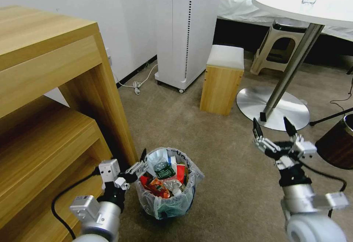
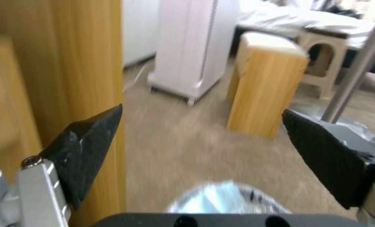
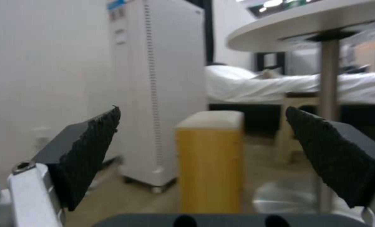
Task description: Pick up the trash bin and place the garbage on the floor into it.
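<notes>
We see trash bin (image 1: 167, 185) below and ahead of left gripper (image 1: 141, 165) | left fingers spread in the air | right gripper (image 1: 274, 128) spread, well apart

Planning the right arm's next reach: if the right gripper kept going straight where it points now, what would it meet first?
The right gripper, open and empty, points at the small wooden stool, so that likely comes first; depth is unclear. The round table's post stands just off that line.

The head view looks forward and down over the floor (image 1: 220, 154), while both wrist views sit low and face forward between open jaws, all three sharing the wooden stool (image 1: 222, 80) (image 2: 265, 85) (image 3: 210, 160) and white cabinet (image 1: 187, 29) (image 2: 191, 47) (image 3: 162, 88).
</notes>
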Robot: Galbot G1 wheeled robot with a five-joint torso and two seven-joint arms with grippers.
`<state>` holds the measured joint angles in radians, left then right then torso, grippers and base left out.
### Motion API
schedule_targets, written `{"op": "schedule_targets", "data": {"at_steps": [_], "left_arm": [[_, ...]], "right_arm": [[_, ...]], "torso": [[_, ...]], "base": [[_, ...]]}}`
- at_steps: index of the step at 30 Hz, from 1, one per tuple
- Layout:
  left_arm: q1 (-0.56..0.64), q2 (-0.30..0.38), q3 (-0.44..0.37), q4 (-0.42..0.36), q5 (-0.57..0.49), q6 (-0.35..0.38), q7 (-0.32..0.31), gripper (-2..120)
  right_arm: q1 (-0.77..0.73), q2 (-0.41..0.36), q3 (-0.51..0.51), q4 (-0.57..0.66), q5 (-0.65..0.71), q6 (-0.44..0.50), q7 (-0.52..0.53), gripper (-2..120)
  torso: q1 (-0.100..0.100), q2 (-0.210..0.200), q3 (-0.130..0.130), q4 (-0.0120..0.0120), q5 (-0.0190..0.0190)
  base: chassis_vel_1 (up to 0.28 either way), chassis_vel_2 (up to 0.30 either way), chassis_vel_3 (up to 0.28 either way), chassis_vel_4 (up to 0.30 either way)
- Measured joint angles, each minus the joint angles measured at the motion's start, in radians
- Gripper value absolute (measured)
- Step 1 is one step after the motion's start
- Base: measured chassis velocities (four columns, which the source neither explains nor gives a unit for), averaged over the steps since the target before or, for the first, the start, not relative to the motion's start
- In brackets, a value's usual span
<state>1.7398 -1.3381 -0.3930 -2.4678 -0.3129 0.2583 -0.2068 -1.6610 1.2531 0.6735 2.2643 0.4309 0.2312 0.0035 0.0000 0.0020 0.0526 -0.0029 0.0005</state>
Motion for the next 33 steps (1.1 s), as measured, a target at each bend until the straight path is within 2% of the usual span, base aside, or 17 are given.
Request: {"op": "schedule_targets", "data": {"at_steps": [1, 2, 3, 4, 6, 8, 33], "left_arm": [[-0.012, 0.030, -0.016, 0.002, 0.052, -0.034, 0.055, 100], [-0.016, 0.045, -0.027, 0.002, 0.068, -0.052, 0.089, 100], [-0.020, 0.058, -0.051, 0.002, 0.086, -0.084, 0.150, 100], [-0.020, 0.058, -0.051, 0.002, 0.086, -0.084, 0.150, 100], [-0.020, 0.068, -0.099, 0.002, 0.108, -0.130, 0.233, 100], [-0.011, 0.074, -0.125, 0.000, 0.122, -0.145, 0.266, 100], [-0.009, 0.072, -0.129, 0.002, 0.120, -0.145, 0.264, 100]], "right_arm": [[-0.014, 0.005, 0.003, -0.012, -0.042, 0.022, 0.049, 100], [-0.023, 0.007, 0.013, -0.018, -0.065, 0.036, 0.066, 100], [-0.040, 0.011, 0.026, -0.022, -0.083, 0.055, 0.076, 100], [-0.040, 0.011, 0.026, -0.022, -0.083, 0.055, 0.076, 100], [-0.068, 0.022, 0.030, -0.028, -0.110, 0.090, 0.082, 100], [-0.078, 0.027, 0.027, -0.035, -0.139, 0.108, 0.076, 100], [-0.076, 0.026, 0.024, -0.038, -0.143, 0.110, 0.062, 100]], "torso": [[0.000, 0.000, 0.000, 0.0004, 0.0001], [0.000, 0.000, 0.000, 0.0005, 0.0000], [0.000, 0.000, 0.000, 0.0005, 0.0000], [0.000, 0.000, 0.000, 0.0005, 0.0000], [0.000, 0.000, 0.000, 0.0004, 0.0001], [0.000, 0.000, 0.000, 0.0005, 0.0002], [0.000, 0.000, 0.000, 0.0005, 0.0003]], "base": [[0.000, 0.000, 0.000, 0.000], [0.000, 0.000, 0.000, 0.000], [0.000, 0.000, 0.000, 0.000], [0.000, 0.000, 0.000, 0.000], [0.000, 0.000, 0.000, 0.000], [0.000, 0.000, 0.000, 0.000], [0.000, 0.000, 0.000, 0.000]]}}
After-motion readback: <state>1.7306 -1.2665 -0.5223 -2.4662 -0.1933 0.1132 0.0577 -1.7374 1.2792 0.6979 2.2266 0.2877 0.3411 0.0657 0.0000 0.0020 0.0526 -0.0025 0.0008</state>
